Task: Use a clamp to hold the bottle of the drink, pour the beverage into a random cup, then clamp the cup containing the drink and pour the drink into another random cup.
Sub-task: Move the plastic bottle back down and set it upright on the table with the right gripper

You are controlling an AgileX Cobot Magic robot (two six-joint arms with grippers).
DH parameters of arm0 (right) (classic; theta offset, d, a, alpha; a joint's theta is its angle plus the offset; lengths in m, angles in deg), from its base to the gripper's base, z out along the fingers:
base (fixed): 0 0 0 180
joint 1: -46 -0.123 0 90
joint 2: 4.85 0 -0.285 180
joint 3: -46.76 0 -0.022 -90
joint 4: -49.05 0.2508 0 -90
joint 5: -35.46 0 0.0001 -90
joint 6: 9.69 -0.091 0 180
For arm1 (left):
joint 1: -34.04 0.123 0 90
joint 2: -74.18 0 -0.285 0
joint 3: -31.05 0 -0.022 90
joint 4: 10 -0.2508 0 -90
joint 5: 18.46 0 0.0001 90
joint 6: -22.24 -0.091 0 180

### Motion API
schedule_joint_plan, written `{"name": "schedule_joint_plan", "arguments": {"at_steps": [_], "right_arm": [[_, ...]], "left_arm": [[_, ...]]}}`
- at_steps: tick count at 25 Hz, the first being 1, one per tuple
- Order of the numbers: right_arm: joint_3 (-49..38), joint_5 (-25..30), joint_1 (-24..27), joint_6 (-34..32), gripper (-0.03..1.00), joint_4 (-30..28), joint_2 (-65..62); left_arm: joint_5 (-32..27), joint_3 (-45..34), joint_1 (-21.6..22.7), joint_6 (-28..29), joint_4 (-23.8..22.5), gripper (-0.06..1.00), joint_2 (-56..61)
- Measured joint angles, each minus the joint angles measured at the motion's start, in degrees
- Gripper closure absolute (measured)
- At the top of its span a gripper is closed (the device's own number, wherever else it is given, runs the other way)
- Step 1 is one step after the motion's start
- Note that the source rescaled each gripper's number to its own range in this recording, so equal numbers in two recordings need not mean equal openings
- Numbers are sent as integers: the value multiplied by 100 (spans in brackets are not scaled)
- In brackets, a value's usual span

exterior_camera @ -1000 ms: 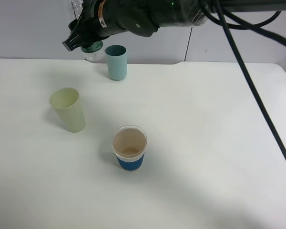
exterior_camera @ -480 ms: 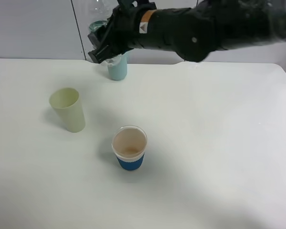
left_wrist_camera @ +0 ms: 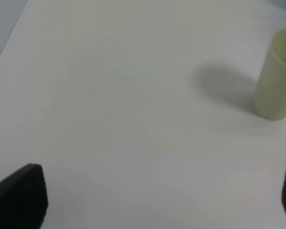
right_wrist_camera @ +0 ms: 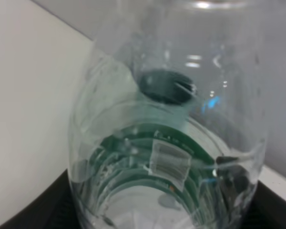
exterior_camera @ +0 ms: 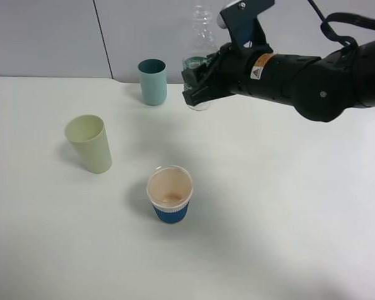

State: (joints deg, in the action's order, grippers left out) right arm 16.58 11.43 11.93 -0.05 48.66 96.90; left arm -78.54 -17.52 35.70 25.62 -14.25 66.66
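High off the arms: looking down on the white table (exterior_camera: 287, 219) from its near side toward the back wall (exterior_camera: 44, 37); far enough back to take in the pale green cup (exterior_camera: 89, 142), the teal cup (exterior_camera: 152, 81), the blue-sleeved cup (exterior_camera: 170, 194) and the bottle (exterior_camera: 201, 31) at once; on the left wrist: low and close over the table (left_wrist_camera: 109, 95), facing slantwise along it; sharing the pale green cup (left_wrist_camera: 278, 76) with the high view; on the right wrist: hard up against the bottle (right_wrist_camera: 171, 143), nearly filled by it; sharing that bottle and, seen through it, the teal cup with the high view.
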Motion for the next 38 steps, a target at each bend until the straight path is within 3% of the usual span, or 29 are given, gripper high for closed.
{"name": "schedule_joint_plan", "arguments": {"at_steps": [7, 13, 17, 23, 31, 38], "right_arm": [[-540, -459, 680, -641, 97, -505, 0], [-778, -856, 1217, -632, 97, -688, 38], [-915, -1300, 1440, -245, 97, -732, 228], [-922, -1917, 1542, 74, 97, -644, 711], [-917, -3205, 1553, 77, 97, -315, 1599], [-910, -3505, 1553, 77, 97, -236, 2071]], "left_arm": [[0, 0, 0, 0, 0, -6, 0], [0, 0, 0, 0, 0, -6, 0], [0, 0, 0, 0, 0, -6, 0], [0, 0, 0, 0, 0, -6, 0], [0, 0, 0, 0, 0, -6, 0], [0, 0, 0, 0, 0, -6, 0]]}}
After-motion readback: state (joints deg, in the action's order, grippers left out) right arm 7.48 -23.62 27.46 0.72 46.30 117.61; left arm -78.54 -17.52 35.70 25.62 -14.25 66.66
